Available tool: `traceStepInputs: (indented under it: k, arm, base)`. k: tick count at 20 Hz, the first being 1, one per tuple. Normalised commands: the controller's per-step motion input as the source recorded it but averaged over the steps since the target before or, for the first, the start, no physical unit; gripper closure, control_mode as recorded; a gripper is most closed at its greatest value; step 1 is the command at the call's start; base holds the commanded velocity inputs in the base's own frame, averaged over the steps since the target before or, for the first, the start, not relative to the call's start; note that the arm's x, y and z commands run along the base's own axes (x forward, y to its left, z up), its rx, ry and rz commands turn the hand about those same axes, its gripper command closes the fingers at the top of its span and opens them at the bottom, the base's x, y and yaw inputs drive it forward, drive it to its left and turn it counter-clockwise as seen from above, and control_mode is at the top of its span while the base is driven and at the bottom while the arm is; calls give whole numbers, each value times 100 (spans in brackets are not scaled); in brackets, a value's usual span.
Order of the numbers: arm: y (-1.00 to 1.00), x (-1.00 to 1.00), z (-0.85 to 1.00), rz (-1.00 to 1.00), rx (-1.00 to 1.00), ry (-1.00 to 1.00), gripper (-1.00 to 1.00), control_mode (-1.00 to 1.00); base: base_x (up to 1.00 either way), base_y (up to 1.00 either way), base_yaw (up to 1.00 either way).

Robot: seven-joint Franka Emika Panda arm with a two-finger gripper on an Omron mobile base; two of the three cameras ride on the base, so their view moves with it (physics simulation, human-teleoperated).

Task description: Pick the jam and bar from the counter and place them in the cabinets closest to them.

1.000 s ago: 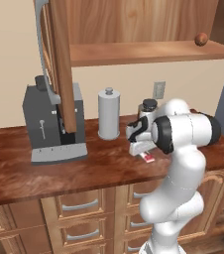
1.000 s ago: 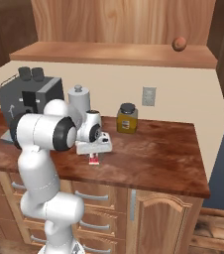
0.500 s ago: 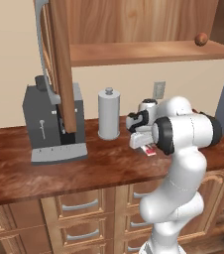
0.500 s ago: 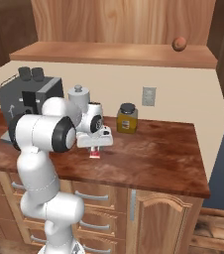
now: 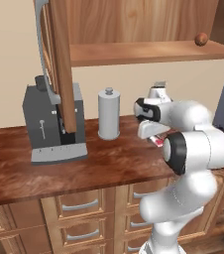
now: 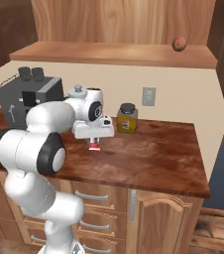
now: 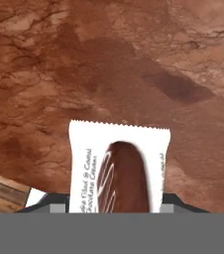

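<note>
My gripper (image 7: 118,204) is shut on the bar (image 7: 118,168), a flat white packet printed with a brown bar. It hangs a little above the counter (image 7: 109,59) and casts a shadow there. From the base, the bar (image 6: 94,144) shows as a red-and-white sliver under the gripper (image 6: 94,141), in front of the amber jar. In the left base view the gripper (image 5: 156,139) holds the bar (image 5: 158,142) over the counter (image 5: 59,168), below the cabinets' shelf (image 5: 134,52). The jam is the amber jar.
The amber jar with a black lid (image 6: 127,118) stands just behind the hand. A grey canister (image 5: 109,114) and a coffee machine (image 5: 54,126) sit to the left. A small brown knob sits on a cabinet door. An open cabinet door (image 5: 59,64) hangs over the machine.
The jaws have closed on the bar, and the hand has risen slightly, lifting it off the counter.
</note>
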Motion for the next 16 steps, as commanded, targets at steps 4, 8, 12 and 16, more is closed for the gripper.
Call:
traceStepInputs:
  k: [4,8,12,16]
  arm:
    - [-35,-96,25,7,0,-17,100,-100]
    - [-30,-87,8,7,0,-26,100,-100]
    - [-7,-61,43,6,1,-35,100,-100]
    - [0,-35,76,3,4,-32,100,-100]
  base:
    - [0,0,0]
    - [0,0,0]
    - [0,0,0]
    - [0,0,0]
